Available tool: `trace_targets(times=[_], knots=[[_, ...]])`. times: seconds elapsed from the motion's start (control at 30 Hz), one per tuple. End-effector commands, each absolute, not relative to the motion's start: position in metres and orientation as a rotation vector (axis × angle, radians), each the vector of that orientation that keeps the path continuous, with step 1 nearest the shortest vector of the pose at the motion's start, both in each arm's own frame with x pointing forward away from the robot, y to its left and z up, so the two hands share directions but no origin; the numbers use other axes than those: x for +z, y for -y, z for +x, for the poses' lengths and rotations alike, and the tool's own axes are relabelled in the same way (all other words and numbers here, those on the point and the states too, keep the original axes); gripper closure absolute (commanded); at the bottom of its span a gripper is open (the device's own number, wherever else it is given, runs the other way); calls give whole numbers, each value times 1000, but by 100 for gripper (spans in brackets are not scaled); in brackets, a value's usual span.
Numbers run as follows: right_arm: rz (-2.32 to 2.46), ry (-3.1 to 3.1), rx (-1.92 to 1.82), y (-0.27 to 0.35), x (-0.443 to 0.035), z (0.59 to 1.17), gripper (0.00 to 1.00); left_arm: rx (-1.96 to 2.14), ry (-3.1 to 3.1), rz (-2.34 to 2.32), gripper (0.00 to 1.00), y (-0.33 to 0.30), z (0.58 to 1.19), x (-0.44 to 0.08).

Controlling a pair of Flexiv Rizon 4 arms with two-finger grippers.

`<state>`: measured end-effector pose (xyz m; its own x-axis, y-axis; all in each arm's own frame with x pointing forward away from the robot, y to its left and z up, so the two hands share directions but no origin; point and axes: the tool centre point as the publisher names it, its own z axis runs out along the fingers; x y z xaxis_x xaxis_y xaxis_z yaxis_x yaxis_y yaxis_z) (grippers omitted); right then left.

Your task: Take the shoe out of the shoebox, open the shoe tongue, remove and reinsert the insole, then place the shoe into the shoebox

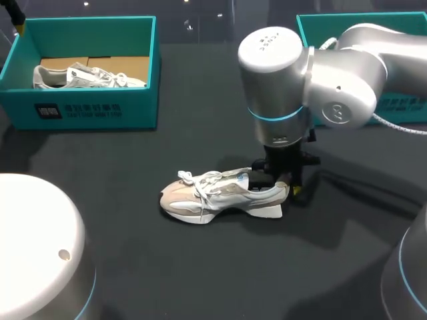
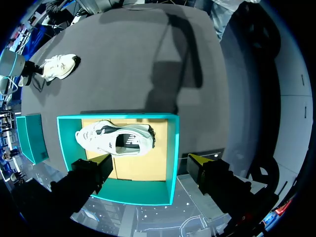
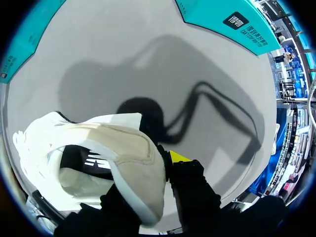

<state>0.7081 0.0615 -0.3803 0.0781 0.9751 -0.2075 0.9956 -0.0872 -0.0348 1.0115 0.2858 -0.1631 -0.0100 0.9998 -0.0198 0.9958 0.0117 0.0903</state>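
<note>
A beige and white shoe lies on its sole mid-table, toe to the left. My right gripper stands straight down at its heel, shut on the heel collar. In the right wrist view one yellow-tipped finger presses the outside of the heel, and the other is hidden inside the shoe. My left gripper hangs open high above the left teal shoebox, which holds a second white shoe. From there the table shoe shows far ahead.
The left shoebox stands at the back left with its shoe inside. A second teal box sits at the back right, partly behind my right arm. Dark tabletop surrounds the shoe.
</note>
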Motion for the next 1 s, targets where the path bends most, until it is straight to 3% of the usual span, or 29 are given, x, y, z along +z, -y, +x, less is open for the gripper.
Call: trace_targets(times=[0.03, 0.23, 0.3, 0.53, 0.6, 1.0], knots=[[2226, -2059, -253, -59, -386, 707, 100, 79, -2176, 2155, 0, -286, 1010, -163], [2234, -2084, -249, -60, -391, 706, 100, 79, -2176, 2155, 0, -286, 1010, -163], [2236, -2091, -248, -60, -393, 707, 84, 79, -2176, 2155, 0, -286, 1010, -163], [2242, -2100, -231, -60, -392, 705, 52, 79, -2176, 2155, 0, -286, 1010, -163], [2244, -2106, -217, -60, -389, 704, 2, 79, -2176, 2155, 0, -286, 1010, -163], [2256, -2404, 10, -48, -322, 700, 0, 79, -2176, 2155, 0, -286, 1010, -163]])
